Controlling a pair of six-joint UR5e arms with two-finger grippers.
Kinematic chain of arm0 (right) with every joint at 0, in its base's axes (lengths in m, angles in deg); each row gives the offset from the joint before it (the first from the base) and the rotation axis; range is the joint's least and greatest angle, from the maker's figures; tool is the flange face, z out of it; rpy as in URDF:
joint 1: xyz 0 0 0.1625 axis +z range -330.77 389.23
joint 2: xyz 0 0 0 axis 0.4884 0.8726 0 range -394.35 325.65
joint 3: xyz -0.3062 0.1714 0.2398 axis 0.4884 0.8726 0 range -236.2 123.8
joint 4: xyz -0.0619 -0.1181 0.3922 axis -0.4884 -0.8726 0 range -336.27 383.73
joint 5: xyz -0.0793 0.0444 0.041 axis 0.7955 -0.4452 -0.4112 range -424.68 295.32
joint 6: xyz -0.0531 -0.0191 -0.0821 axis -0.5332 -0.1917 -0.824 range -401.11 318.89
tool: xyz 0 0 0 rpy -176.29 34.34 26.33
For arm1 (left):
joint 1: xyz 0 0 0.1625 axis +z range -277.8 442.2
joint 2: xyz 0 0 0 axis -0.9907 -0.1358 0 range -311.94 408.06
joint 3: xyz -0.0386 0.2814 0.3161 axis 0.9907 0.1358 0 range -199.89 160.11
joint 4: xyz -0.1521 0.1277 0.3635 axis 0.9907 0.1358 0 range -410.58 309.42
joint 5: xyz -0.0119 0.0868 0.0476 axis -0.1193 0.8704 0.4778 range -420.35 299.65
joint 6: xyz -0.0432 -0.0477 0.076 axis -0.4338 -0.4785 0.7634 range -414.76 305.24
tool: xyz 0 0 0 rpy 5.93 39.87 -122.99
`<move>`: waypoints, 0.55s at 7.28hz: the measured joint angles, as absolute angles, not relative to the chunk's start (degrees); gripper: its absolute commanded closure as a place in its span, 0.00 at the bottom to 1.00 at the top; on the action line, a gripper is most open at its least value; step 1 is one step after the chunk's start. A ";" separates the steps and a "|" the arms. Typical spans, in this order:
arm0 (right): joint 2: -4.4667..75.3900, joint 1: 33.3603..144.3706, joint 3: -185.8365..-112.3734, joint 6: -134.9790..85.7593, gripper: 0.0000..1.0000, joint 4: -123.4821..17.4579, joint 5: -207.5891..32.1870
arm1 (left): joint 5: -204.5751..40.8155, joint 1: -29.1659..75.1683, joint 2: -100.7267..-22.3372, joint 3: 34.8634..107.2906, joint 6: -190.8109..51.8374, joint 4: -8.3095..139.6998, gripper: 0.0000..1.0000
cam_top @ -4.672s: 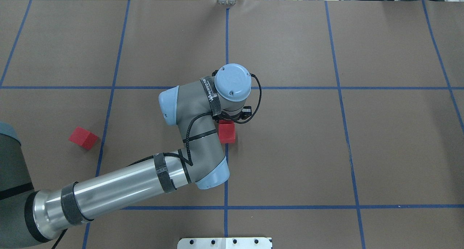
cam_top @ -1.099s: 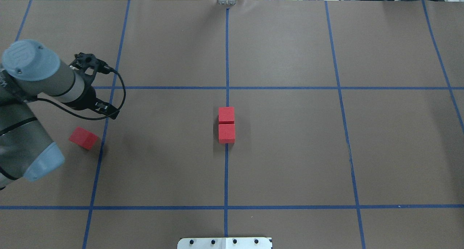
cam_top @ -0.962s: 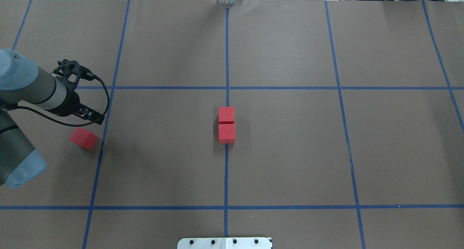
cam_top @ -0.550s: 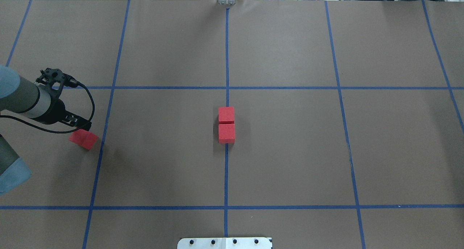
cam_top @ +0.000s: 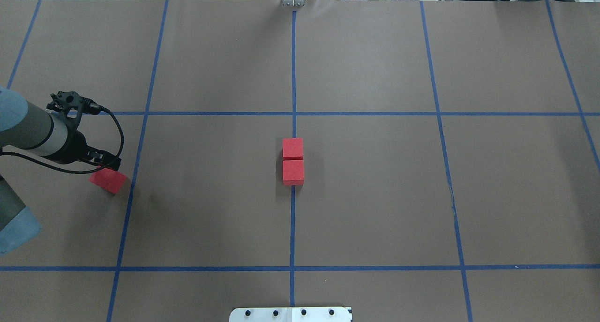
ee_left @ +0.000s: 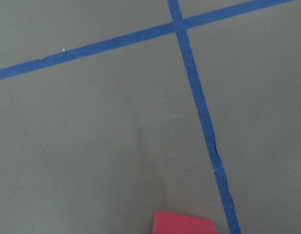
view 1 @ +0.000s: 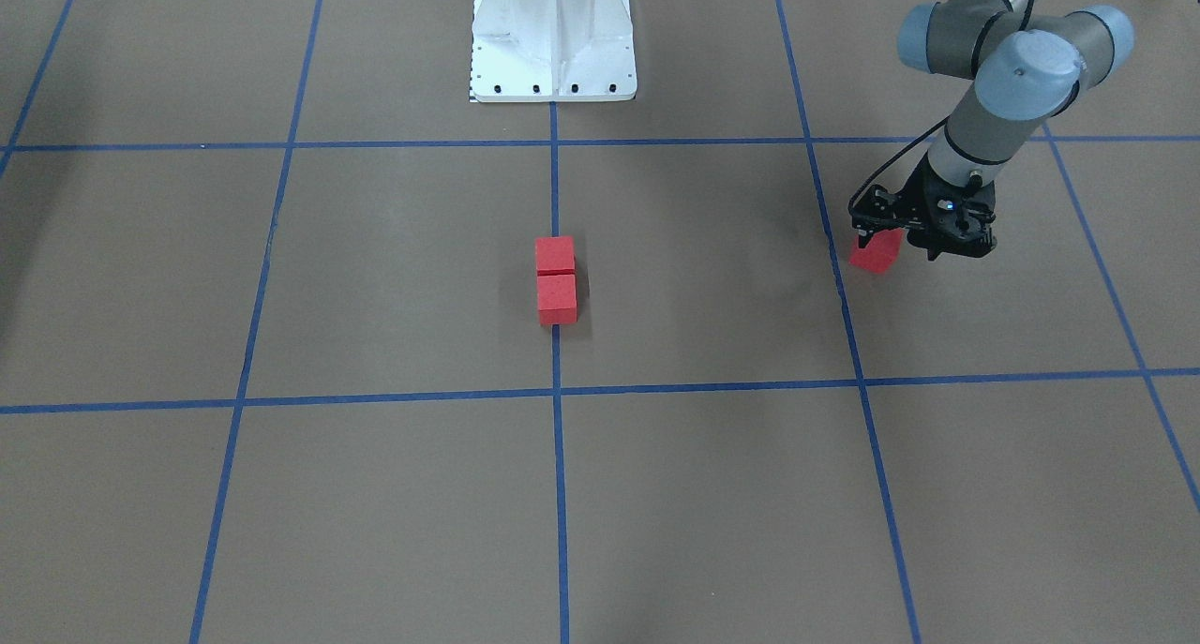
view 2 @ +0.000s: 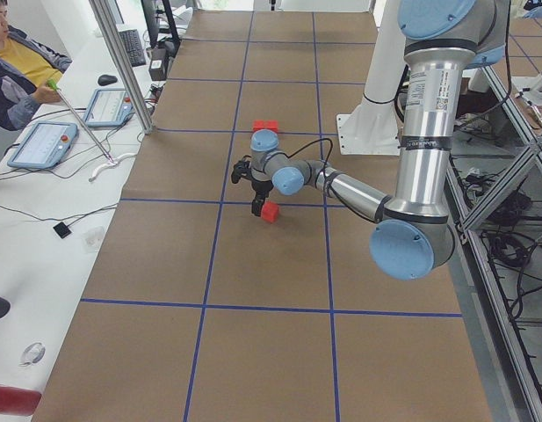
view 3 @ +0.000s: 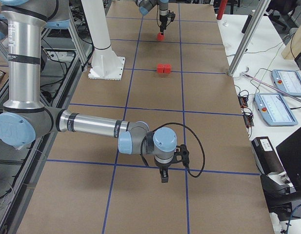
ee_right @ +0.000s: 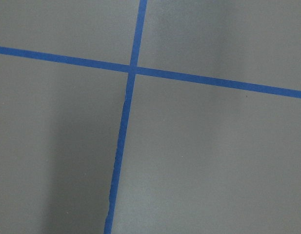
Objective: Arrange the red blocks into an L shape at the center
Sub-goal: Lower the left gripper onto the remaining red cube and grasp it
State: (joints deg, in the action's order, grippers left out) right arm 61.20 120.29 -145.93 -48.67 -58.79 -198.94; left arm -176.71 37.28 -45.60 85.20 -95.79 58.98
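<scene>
Two red blocks (cam_top: 293,149) (cam_top: 293,172) sit touching in a column on the vertical blue line at the center (cam_top: 293,209); they also show in the front view (view 1: 554,254) (view 1: 557,300). The third red block (cam_top: 109,181) lies turned at the far left, beside a blue line. My left gripper (cam_top: 98,163) hangs just over it, apart from it, and looks open in the front view (view 1: 902,241). The left wrist view shows only the block's top edge (ee_left: 185,223). My right gripper (view 3: 163,178) hovers over bare table far from the blocks; I cannot tell its state.
The white robot base (view 1: 553,35) stands at the table's near edge, in line with the center line. An aluminium post (view 2: 121,66) and tablets (view 2: 42,145) stand beyond the far edge, where an operator (view 2: 16,66) sits.
My left arm left the second block against the first at the center, swung away to the left and came over the third block. It has barely moved in the last half second.
</scene>
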 measured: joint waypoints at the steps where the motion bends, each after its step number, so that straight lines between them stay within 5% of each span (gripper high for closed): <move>1: 61.19 120.29 -145.93 -48.67 0.00 -58.80 -198.95 | -176.71 37.57 -45.53 85.09 -95.53 59.77 0.00; 4: 61.03 120.29 -145.93 -48.57 0.00 -58.79 -198.89 | -176.71 38.53 -45.10 84.91 -90.04 60.34 0.00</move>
